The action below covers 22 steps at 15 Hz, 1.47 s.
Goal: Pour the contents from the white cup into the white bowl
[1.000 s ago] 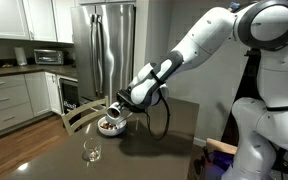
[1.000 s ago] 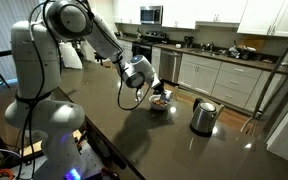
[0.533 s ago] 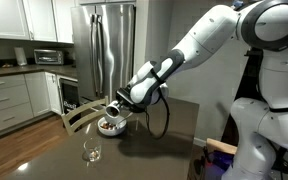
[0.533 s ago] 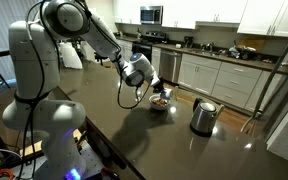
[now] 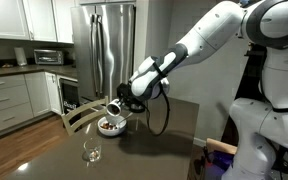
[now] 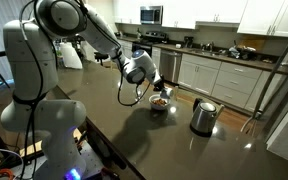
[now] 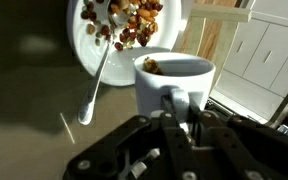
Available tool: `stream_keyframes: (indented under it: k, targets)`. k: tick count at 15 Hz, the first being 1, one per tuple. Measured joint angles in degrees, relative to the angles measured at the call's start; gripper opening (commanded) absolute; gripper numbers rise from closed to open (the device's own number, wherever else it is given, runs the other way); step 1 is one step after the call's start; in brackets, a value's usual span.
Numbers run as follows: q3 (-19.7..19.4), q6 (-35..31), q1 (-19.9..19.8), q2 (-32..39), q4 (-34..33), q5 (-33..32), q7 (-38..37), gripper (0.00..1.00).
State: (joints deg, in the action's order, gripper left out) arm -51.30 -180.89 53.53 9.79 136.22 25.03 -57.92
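Above the dark surface (image 5: pixel 154 150), the cup (image 5: pixel 115 106) was held in the air by the tool (image 5: pixel 122 101), just over the bowl (image 5: pixel 111 131) and apart from it. In the wrist view the tool (image 7: pixel 179 118) was seen closed on the cup's handle, with the fingers pressed together on either side of it and the cup (image 7: pixel 174 80) carried in front of them. A few brownish pieces were seen just inside the cup's rim; how full it was could not be told. The cup seemed to be tipped toward the bowl in an exterior view, but the angle could not be made out clearly.

The bowl (image 7: pixel 79 45) was set on the surface beyond the cup and was filled with a mix of white and reddish-brown pieces. A metal spoon (image 7: pixel 97 80) was propped in it, with one end reaching out past the rim.

A clear glass (image 5: pixel 91 150) was stood upright on the surface, nearer the camera and well apart from the bowl. In an exterior view a steel kettle (image 6: pixel 203 116) was placed near the bowl (image 6: pixel 159 104), not touching it. A steel fridge (image 5: pixel 109 45) was seen behind the surface.
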Motion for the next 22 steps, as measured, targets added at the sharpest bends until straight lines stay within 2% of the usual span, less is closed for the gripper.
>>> stream_keyframes:
  k: [11, 22]
  targets:
    - [-9.44, 0.71, 11.1, 0.72, -0.25, -0.05, -0.07, 0.04]
    - [-14.28, 0.67, 16.76, 5.1, 0.38, -0.05, -0.07, 0.04]
